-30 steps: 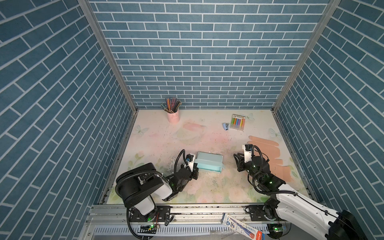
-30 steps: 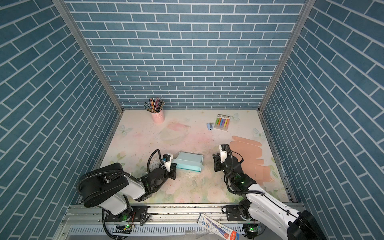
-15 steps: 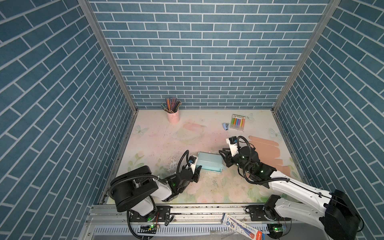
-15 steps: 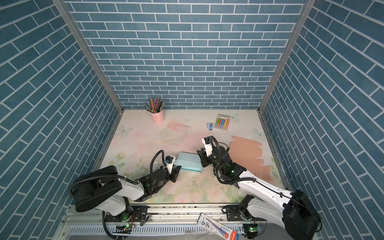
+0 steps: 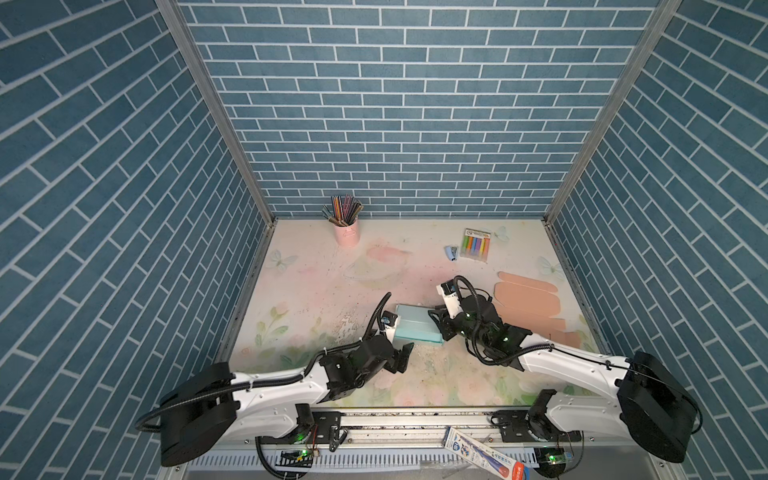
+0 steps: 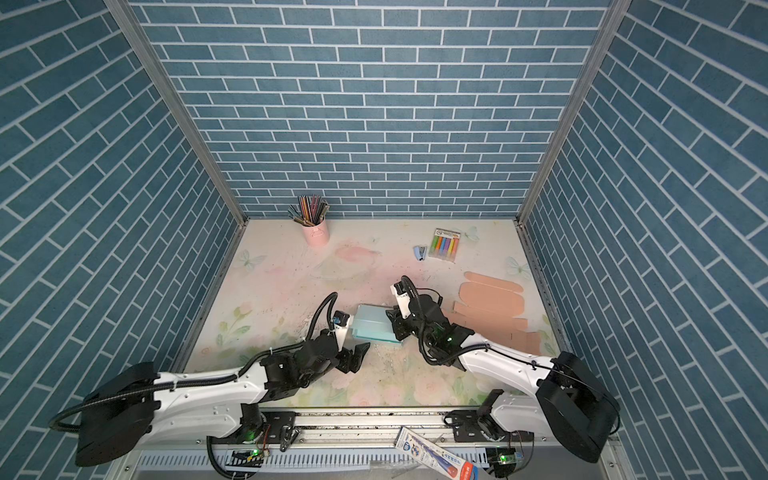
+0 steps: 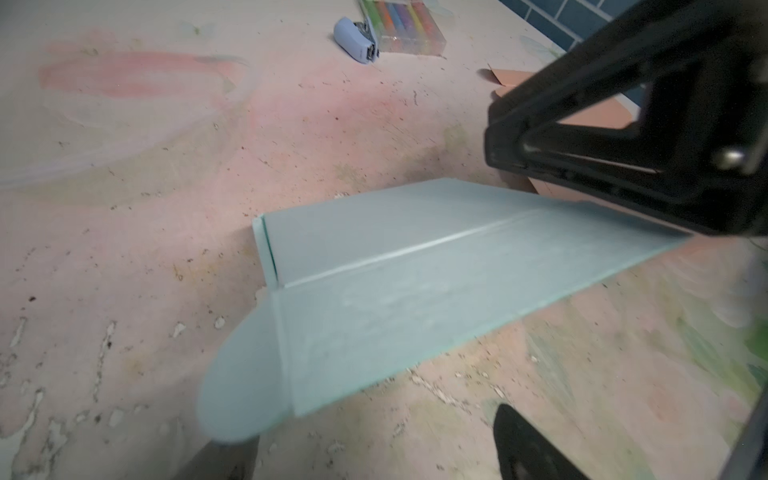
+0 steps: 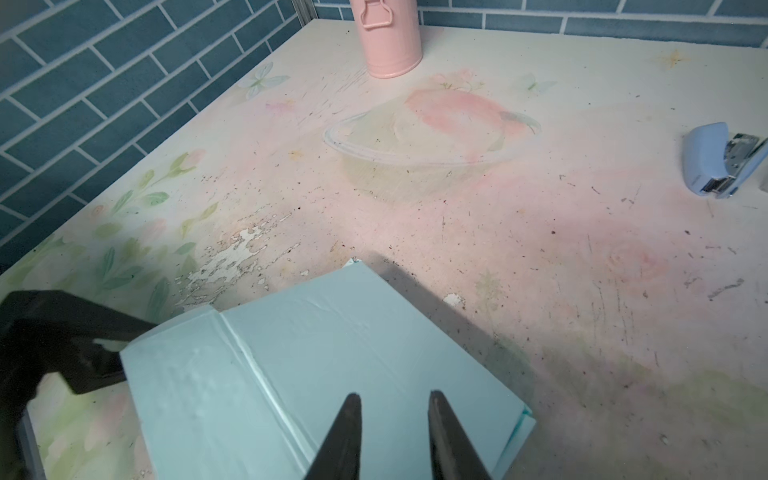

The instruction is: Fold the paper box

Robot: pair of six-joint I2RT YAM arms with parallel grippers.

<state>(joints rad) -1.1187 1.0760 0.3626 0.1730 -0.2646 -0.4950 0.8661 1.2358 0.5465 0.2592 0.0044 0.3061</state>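
Since a second earlier, the left gripper [image 5: 399, 359] has sprung from shut to wide open and has pulled back toward 6 o'clock, while the right gripper [image 5: 438, 326] has swung in from 3 o'clock to the box.

Nearest, the left gripper hangs just off the paper box [image 5: 415, 328] at its 7 o'clock corner. Its jaws stand spread and hold nothing. In the left wrist view a rounded end tab [image 7: 245, 374] sticks out loose from the box, untucked.

The pale blue box lies at about the middle of the table [image 5: 316, 291]. Its front flap is still untucked, with a crease running across its top panel. The right gripper sits at its 3 o'clock edge. In the right wrist view its fingers [image 8: 353, 419] stand a narrow gap apart above the top panel, with nothing seen between them. Whether they press on the paper cannot be told.

Farther out at 3 o'clock lies a flat peach blank [image 5: 528, 299], unfolded. At 1 o'clock are a marker pack [image 5: 476, 244] and a stapler [image 5: 452, 252], and at 11 o'clock a pink pencil cup [image 5: 346, 232].

By this look the folding is nearly done. The walls and lid are formed, and the loose tab likely remains to be tucked.
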